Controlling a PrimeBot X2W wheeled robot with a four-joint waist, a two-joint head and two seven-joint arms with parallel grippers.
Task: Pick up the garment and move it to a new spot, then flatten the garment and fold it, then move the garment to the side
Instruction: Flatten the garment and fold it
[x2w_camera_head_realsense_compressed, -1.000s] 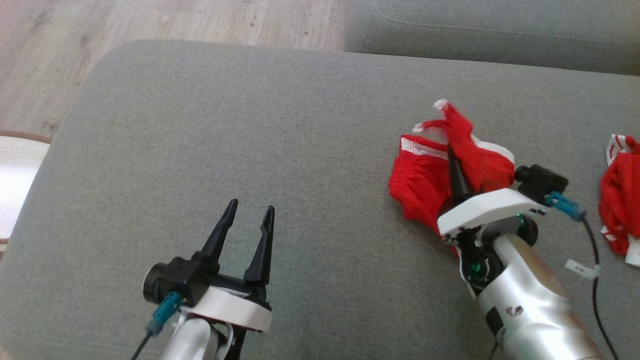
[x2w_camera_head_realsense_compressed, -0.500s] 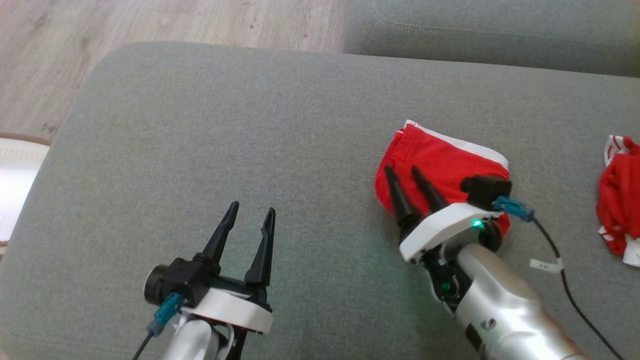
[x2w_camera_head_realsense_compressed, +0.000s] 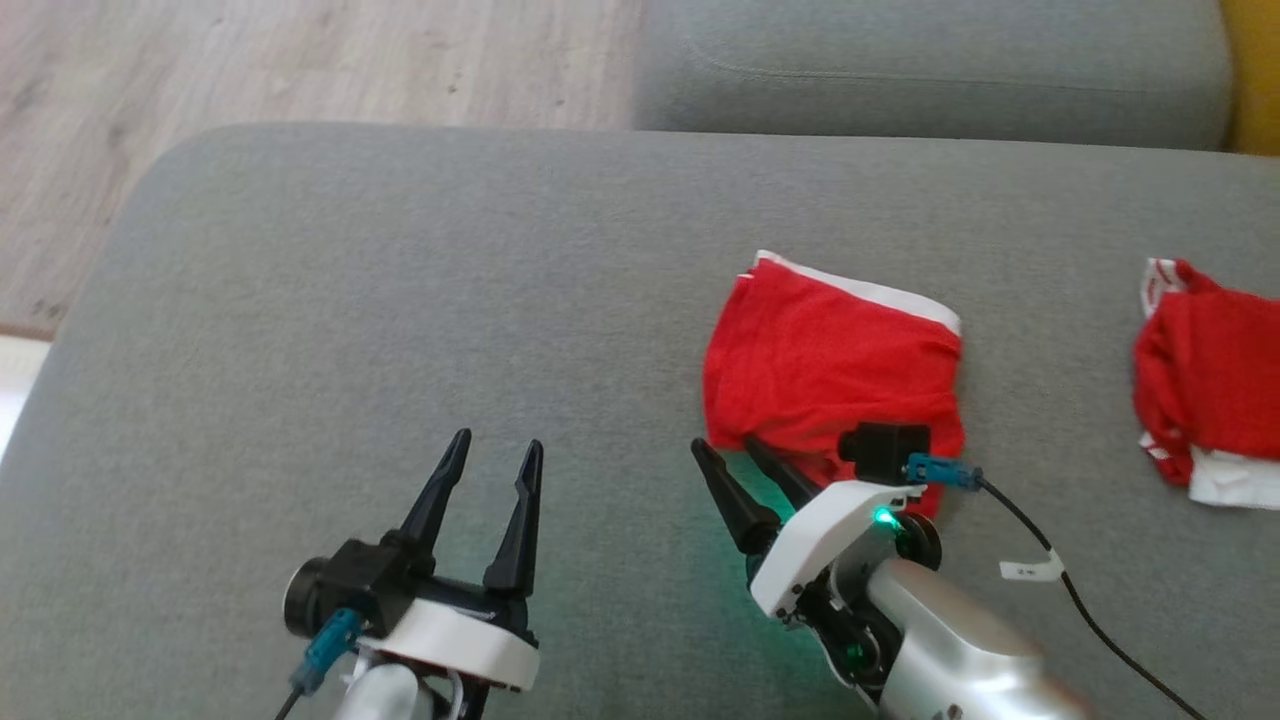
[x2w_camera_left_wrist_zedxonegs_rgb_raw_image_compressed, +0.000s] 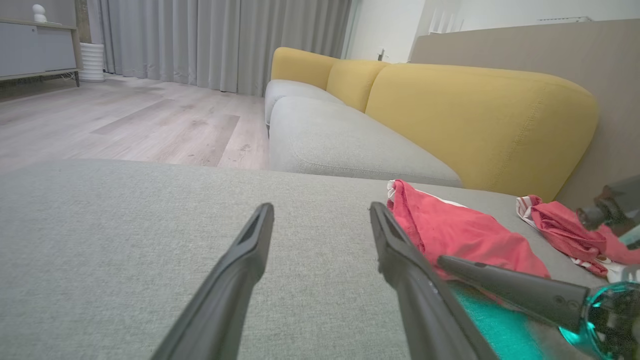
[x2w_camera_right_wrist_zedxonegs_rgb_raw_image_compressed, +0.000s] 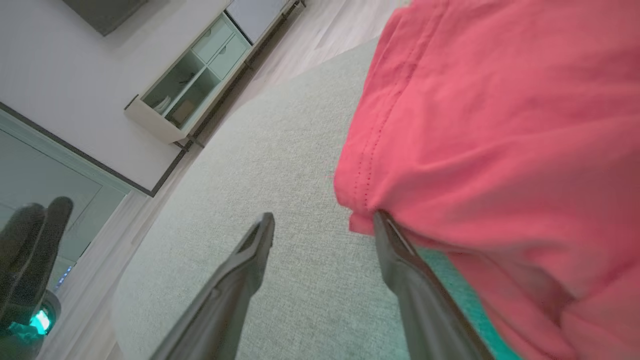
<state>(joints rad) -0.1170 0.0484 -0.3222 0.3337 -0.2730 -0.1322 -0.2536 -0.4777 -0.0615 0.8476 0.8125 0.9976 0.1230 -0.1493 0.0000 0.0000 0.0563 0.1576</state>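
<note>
Red fabric garment with white trim (x2w_camera_head_realsense_compressed: 830, 370) now lies folded on the grey woven sofa cushion (x2w_camera_head_realsense_compressed: 400, 300), right of centre. My right gripper (x2w_camera_head_realsense_compressed: 722, 445) has just released it, jaws wide and empty (one fingertip at its hem); left gripper (x2w_camera_head_realsense_compressed: 498, 440) spread, empty. I judge only the shift aside remains.

the garment (x2w_camera_head_realsense_compressed: 830, 360) lies on the seat cushion (x2w_camera_head_realsense_compressed: 400, 300), right of its middle. the right pincer (x2w_camera_head_realsense_compressed: 723, 444) sits at the garment's near left corner, with the left pincer (x2w_camera_head_realsense_compressed: 498, 440) well apart to its left. another garment (x2w_camera_head_realsense_compressed: 1205, 390) lies farther right. a second cushion (x2w_camera_head_realsense_compressed: 930, 70) sits behind, with the floor (x2w_camera_head_realsense_compressed: 300, 60) at far left.
</note>
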